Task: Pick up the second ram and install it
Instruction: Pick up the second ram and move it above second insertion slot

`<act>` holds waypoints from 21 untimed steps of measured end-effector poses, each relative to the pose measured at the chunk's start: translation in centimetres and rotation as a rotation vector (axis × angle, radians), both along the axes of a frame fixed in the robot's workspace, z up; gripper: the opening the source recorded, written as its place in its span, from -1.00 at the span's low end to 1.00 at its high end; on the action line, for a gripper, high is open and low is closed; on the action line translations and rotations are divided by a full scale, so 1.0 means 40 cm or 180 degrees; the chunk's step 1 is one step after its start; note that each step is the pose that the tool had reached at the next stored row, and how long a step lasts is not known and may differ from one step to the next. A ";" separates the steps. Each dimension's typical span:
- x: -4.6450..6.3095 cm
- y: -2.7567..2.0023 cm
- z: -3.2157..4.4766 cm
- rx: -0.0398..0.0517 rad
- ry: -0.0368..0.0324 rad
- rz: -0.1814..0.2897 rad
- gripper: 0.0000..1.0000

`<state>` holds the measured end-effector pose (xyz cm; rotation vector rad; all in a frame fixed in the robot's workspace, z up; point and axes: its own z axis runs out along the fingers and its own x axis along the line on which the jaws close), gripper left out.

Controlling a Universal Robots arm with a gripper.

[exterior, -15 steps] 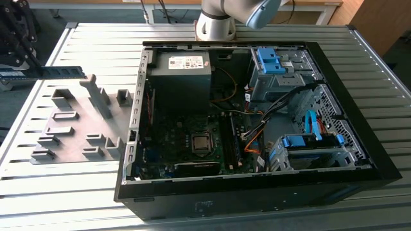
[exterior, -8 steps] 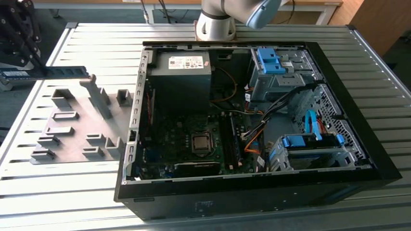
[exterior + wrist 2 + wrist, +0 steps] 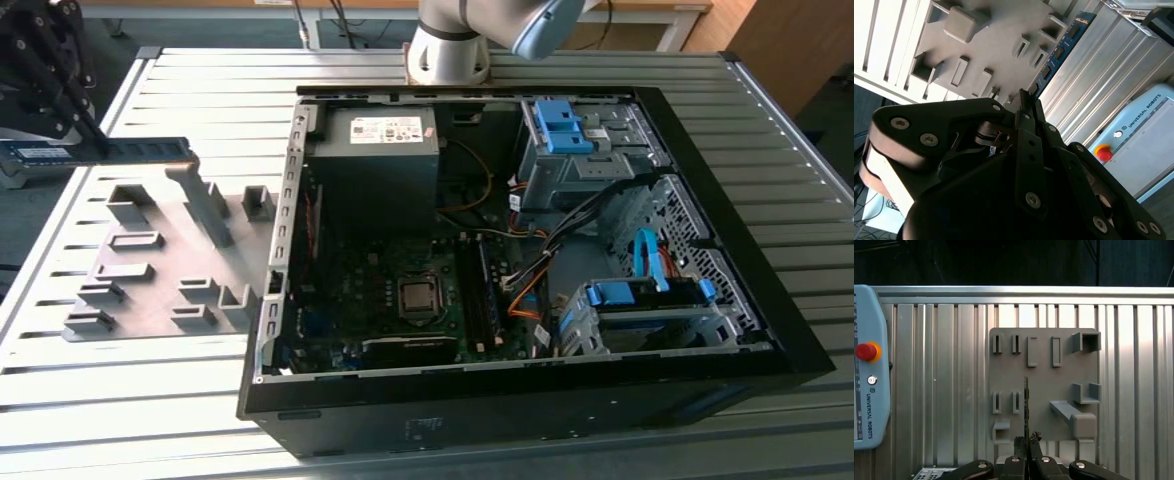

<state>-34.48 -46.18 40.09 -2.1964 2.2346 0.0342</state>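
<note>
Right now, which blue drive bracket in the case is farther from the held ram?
The lower-right blue bracket in the exterior view; the other blue bracket sits by the arm's base, closer to the second ram.

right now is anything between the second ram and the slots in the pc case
Yes: the gripper holds the second ram over the grey fixture, and the case's wall stands between it and the motherboard.

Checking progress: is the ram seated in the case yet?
No, the tool holds the ram above the grey fixture, outside the case.
</note>
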 end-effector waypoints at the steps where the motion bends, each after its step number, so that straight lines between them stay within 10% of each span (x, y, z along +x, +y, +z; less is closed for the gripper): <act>1: 0.002 0.000 0.000 0.0000 0.0000 0.0000 -0.72; 21: 0.047 0.000 0.000 0.0000 0.0000 0.0000 -0.72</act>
